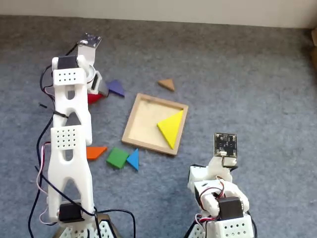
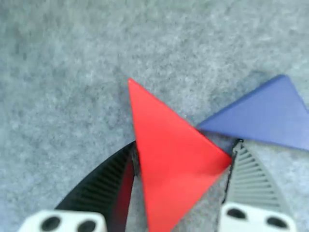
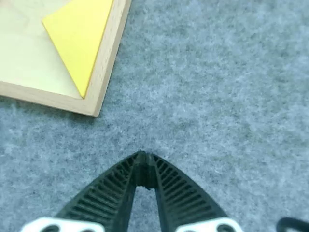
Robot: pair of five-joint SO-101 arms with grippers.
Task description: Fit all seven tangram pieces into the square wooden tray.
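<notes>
Red triangle point(image 2: 166, 145) gripped by left gripper point(image 2: 186, 147), upper left in high view; pickup step. Right gripper point(image 3: 143, 176) closed, empty. Next move probably calls for carrying it into tray point(image 1: 132, 117), against yellow triangle point(image 1: 172, 128).

There are five triangles: yellow point(image 1: 171, 127), red point(image 1: 94, 98), purple point(image 1: 116, 88), brown point(image 1: 167, 84) and blue point(image 1: 133, 159). There is one green square point(image 1: 117, 157), one orange piece point(image 1: 96, 151), one tray point(image 1: 131, 119) and two arms point(image 1: 72, 144) point(image 1: 219, 198).
</notes>
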